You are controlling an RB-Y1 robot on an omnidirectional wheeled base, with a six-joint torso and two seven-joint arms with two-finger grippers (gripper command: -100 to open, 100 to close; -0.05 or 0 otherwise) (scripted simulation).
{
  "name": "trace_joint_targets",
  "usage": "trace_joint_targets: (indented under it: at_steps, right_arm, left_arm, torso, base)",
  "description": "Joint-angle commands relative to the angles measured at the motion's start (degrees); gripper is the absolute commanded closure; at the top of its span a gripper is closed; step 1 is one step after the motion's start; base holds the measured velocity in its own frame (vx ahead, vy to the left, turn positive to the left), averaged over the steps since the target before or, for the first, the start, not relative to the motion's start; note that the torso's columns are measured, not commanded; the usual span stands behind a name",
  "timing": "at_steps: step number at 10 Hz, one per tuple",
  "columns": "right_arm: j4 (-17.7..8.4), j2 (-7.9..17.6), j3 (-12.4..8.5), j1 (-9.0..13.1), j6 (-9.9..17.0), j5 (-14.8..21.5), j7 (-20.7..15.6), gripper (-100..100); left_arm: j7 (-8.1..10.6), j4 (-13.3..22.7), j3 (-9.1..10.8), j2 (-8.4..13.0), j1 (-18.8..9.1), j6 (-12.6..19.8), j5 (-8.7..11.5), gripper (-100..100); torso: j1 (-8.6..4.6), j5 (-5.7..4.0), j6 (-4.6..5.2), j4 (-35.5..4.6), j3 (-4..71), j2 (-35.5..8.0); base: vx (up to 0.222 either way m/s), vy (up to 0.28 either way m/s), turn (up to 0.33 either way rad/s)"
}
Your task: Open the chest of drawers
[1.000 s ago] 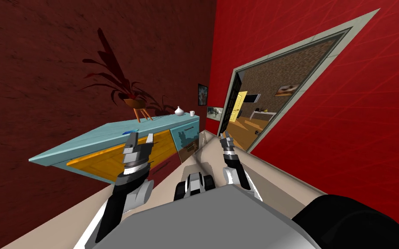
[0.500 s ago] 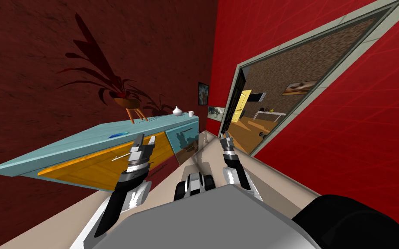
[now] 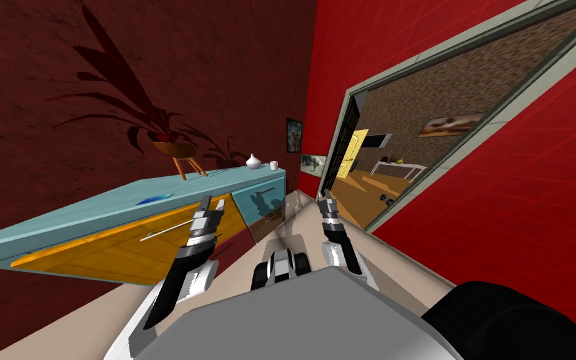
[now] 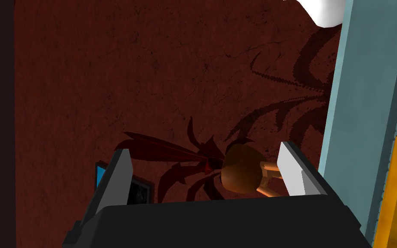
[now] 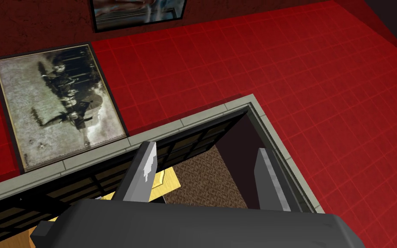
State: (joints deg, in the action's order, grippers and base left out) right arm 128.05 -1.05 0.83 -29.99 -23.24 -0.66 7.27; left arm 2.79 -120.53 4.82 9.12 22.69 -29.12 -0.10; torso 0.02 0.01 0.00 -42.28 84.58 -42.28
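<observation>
Head view puts the chest of drawers [image 3: 93, 250] against the dark red wall on my left, its orange drawer front facing the left end effector [image 3: 212, 202], whose fingers stand spread just beside the thin handle [image 3: 167, 230]. Right end effector [image 3: 325, 195], spread too, hangs well apart, near the doorway [image 3: 405, 156].

**Three Cameras on One Red Corner**

The head camera looks steeply down and forward, rolled, taking in the chest of drawers [image 3: 105, 256] at left and the doorway [image 3: 405, 144] at right. The left wrist camera, close beside the chest's blue top, faces the potted plant [image 4: 240, 174] past the left gripper [image 4: 204, 148]; the right wrist camera faces the doorway's upper corner. The head view shares both.
</observation>
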Motion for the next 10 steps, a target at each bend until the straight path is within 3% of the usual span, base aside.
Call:
trace_joint_targets:
  at_steps: [1, 10]
  right_arm:
    - [0.0, 0.0, 0.0, 0.0, 0.0, 0.0, 0.0, 0]
    - [0.0, 0.0, 0.0, 0.0, 0.0, 0.0, 0.0, 0]
  left_arm:
    - [0.29, 3.1, 1.26, -0.3, -1.0, 1.8, 1.4, -100]
    - [1.30, 14.5, 5.81, 0.6, -4.6, 7.9, 6.6, -100]
  torso:
    - [-0.10, -0.03, 0.00, 0.0, 0.0, 0.1]
    - [-0.09, -0.02, -0.01, 0.0, 0.0, 0.0]
  base:
    - [0.121, -0.153, 0.083]
    - [0.121, -0.168, 0.087]
